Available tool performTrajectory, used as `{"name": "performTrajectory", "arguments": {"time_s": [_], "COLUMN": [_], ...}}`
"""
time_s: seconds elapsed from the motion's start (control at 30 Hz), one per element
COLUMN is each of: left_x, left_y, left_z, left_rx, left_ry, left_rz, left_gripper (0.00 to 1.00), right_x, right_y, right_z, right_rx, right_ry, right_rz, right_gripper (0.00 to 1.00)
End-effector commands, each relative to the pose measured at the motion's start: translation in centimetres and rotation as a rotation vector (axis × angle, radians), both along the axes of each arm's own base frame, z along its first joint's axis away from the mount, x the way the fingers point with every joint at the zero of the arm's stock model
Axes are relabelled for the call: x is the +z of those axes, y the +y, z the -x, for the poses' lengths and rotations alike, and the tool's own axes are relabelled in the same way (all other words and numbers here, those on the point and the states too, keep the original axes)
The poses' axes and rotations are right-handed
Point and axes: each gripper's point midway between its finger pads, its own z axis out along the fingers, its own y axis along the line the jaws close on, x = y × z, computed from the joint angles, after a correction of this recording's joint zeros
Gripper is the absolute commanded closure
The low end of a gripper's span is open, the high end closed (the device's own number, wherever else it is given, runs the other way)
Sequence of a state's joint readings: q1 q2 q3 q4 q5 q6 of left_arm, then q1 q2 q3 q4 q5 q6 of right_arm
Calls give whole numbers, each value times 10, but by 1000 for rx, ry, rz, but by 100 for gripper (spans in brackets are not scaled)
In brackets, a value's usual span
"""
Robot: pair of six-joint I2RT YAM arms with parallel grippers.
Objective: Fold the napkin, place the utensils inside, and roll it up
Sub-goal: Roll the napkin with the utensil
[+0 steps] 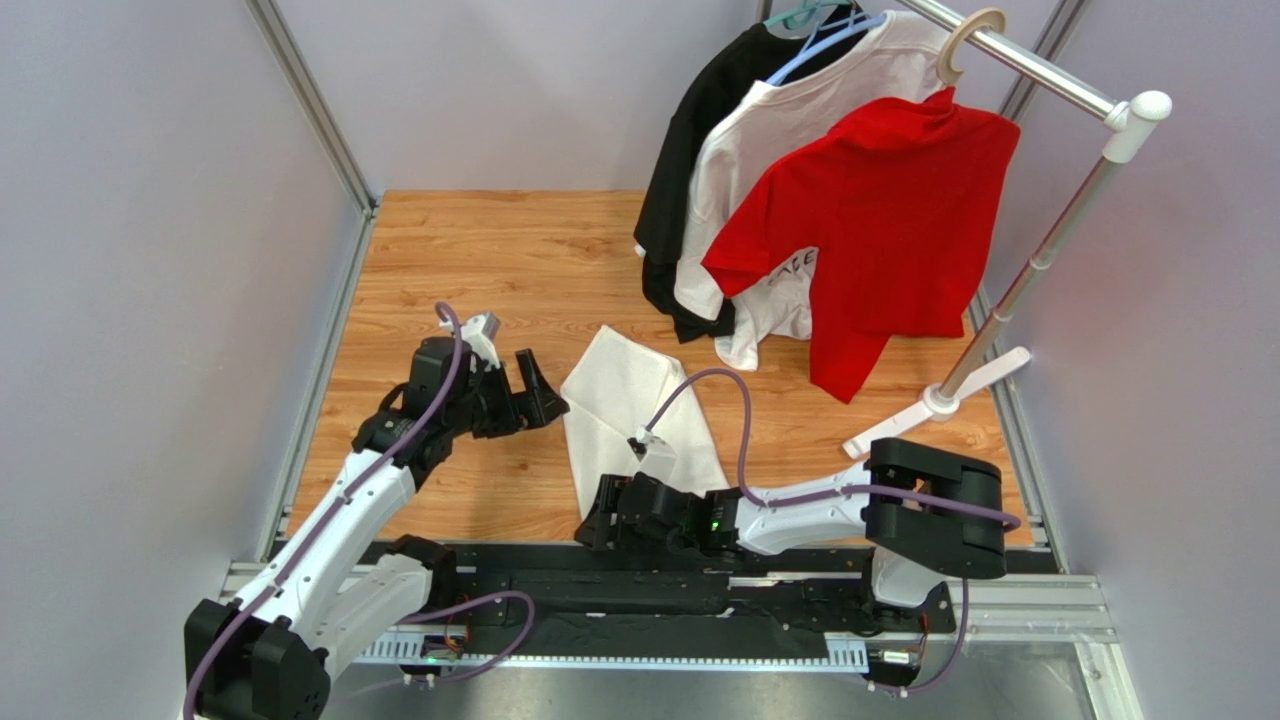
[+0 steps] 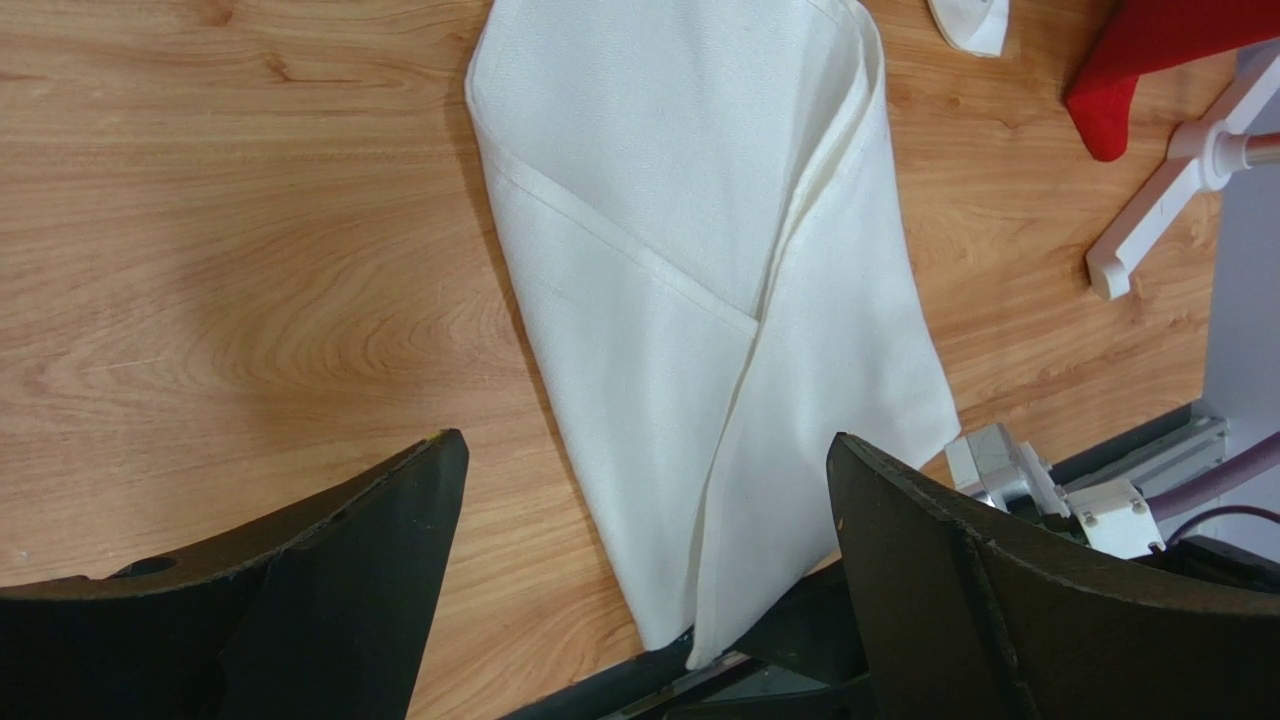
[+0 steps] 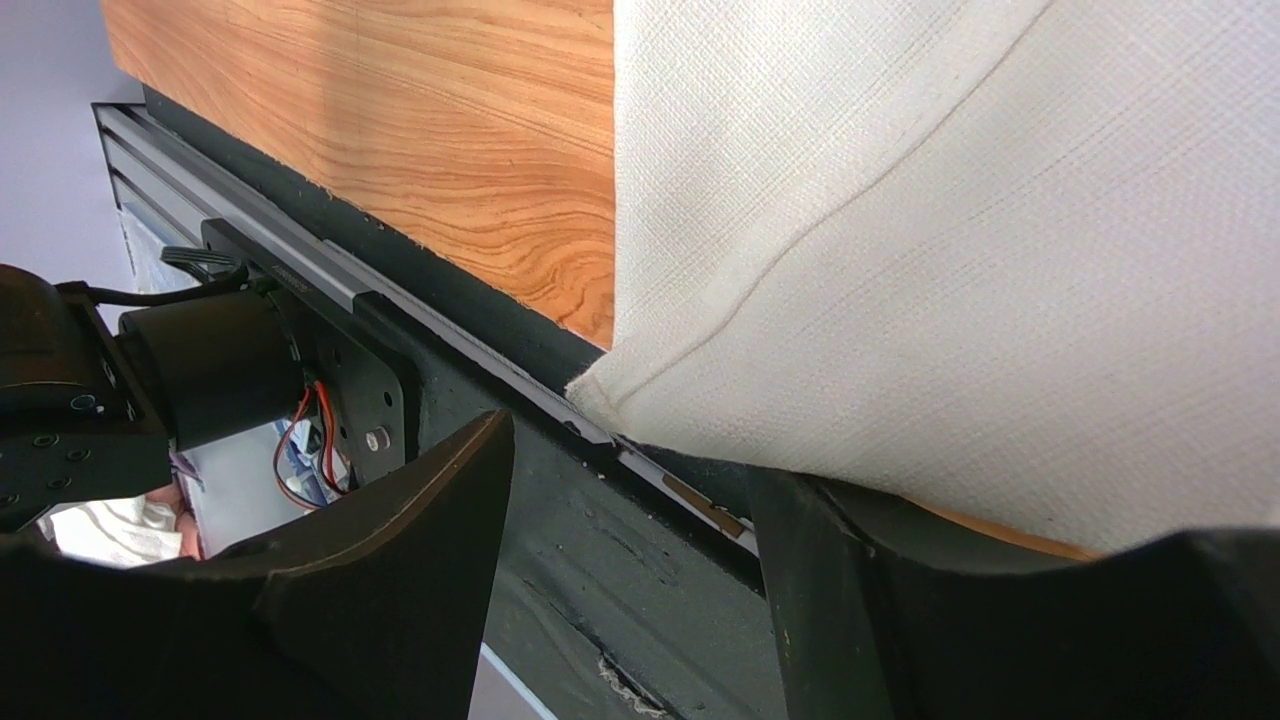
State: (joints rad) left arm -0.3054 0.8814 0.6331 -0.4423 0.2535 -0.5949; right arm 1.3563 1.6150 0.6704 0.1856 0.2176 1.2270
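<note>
The napkin (image 2: 676, 180) lies flat on the wooden table (image 2: 226, 225), folded into a long narrow packet with two flaps crossed over each other. It is judged thin, light and limp. It can be expected to sag from a single pinch, and the flaps are likely to slide open if it is dragged. The hemmed edges and the pointed near corner are judged the firmest places to be taken hold of, since layers are stacked there. No utensil is seen, and whether one is wrapped inside cannot be told.

The left gripper (image 2: 643, 450) is held with its jaws spread wide and nothing between them. The packet's near tip is seen straight ahead of the gap.

The right gripper (image 3: 634, 455) is also parted and nothing is pinched. The napkin's corner lies just ahead of its gap, overhanging the table edge onto the black rail (image 3: 451, 360). From there the cloth runs past the right-hand jaw, perhaps resting on it.

The wood is smooth, so slipping is to be expected. Beyond the jaws, room is limited by a clothes rack (image 1: 1037, 270) hung with shirts (image 1: 887, 225), near the napkin's far end.
</note>
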Motion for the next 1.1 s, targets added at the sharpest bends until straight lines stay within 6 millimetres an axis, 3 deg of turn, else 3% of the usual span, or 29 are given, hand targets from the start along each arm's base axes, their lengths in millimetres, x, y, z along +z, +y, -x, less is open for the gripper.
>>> {"name": "performTrajectory", "arguments": {"time_s": [0.0,1.07], "left_x": [7,0], "left_y": [-2,-6], "left_z": [-7,-5], "left_rx": [-15,-32], "left_ry": [-47,-30], "left_rz": [8,29], "left_gripper": [1,1], "right_x": [18,31], "right_y": [18,31], "right_z": [-11,-36], "right_rx": [-47,-124], "right_ry": [-35,-159], "right_rz": [-82,-117], "right_gripper": [37,38]}}
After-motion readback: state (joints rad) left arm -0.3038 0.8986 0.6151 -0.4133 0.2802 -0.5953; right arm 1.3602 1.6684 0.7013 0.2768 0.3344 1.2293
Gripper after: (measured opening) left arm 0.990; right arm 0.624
